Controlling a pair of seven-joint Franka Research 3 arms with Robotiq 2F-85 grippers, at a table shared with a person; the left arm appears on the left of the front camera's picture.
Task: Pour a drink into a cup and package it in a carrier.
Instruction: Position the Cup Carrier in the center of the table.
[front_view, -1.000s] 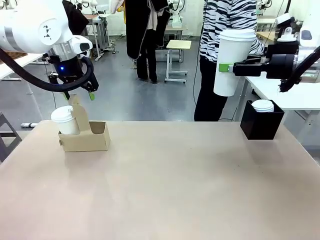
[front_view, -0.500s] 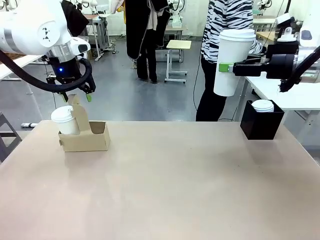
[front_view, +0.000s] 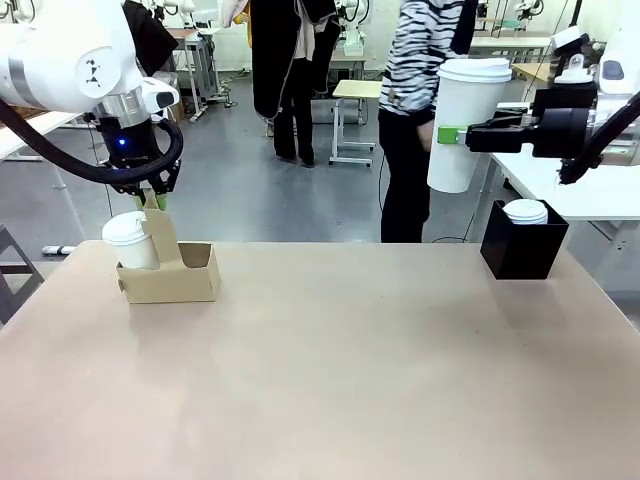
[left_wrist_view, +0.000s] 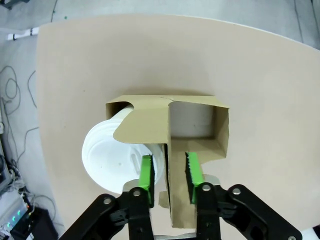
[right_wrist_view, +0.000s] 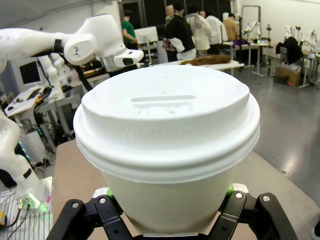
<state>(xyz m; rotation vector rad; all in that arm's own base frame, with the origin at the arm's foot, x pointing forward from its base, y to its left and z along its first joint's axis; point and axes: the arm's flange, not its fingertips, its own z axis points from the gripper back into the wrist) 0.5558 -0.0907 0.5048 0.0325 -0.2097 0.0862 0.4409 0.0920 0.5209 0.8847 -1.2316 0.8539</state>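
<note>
Slippage risk: left claw (left_wrist_view: 168, 159) narrow astride carrier (front_view: 172, 282) handle (front_view: 160, 232), grip impossible to tell. Right claw (front_view: 452, 134) clamping tall lidded cup (front_view: 462, 100) aloft.

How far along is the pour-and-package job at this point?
Done: one small lidded cup sits in the carrier; its second hole is empty. In hand: the right gripper holds a tall lidded cup aloft, and the left gripper straddles the carrier's handle, grip unclear. Left, probably: seating that cup in the empty hole.
</note>
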